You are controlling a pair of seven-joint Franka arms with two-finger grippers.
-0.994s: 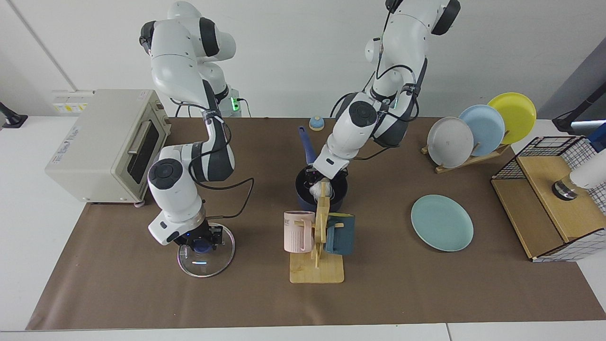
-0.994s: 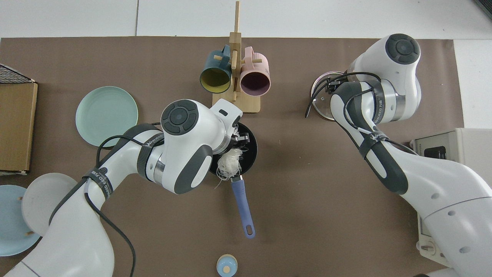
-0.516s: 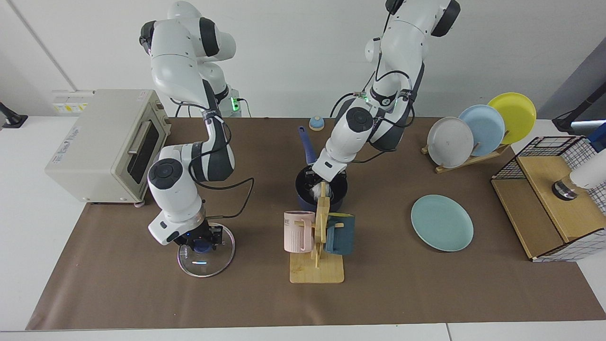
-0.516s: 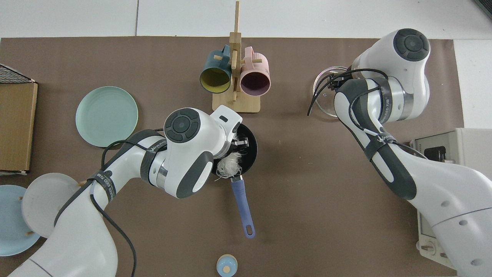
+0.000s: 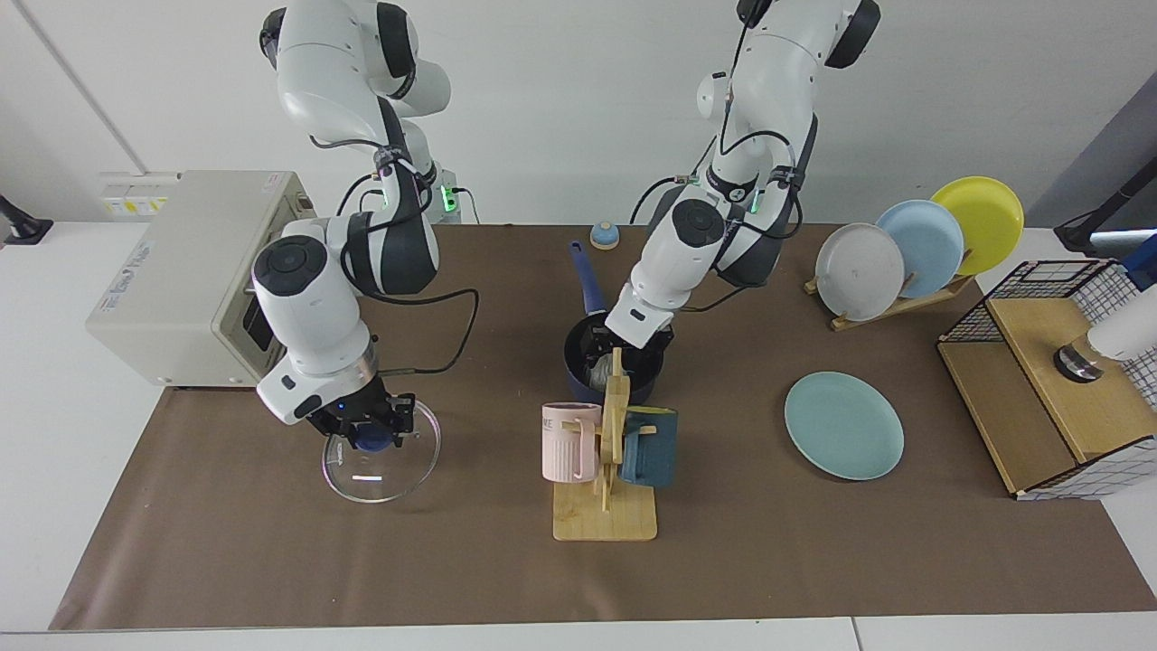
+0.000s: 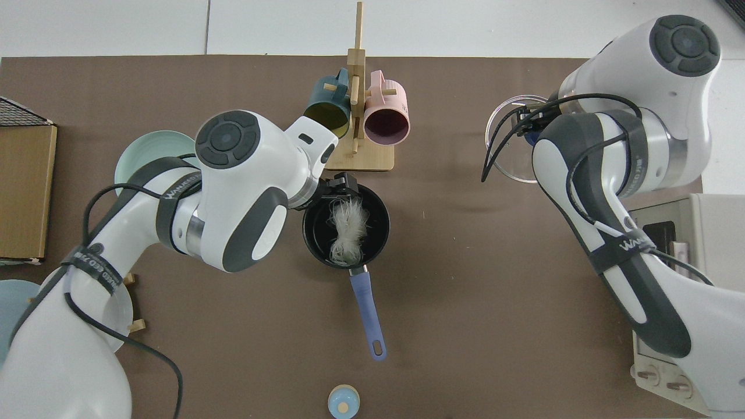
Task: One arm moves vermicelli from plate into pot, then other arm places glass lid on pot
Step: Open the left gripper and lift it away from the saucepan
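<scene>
Lid (image 5: 380, 461), near: right tool (image 5: 366, 432) clamped on its blue knob, rim tilted, apparently clear of worktop (image 5: 271, 561). Glass, fragile, slippery; knob only sound hold. Plate (image 5: 843, 425) bare. Farther: vermicelli (image 6: 347, 228) in pot (image 6: 372, 201), light, floppy. Left tool (image 6: 342, 185) at pot rim, open, empty.

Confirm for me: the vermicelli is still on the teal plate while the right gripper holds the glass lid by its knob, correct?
Not quite. The top view shows the vermicelli lying inside the pot, and the teal plate bare. The right gripper does hold the glass lid by its knob.
</scene>
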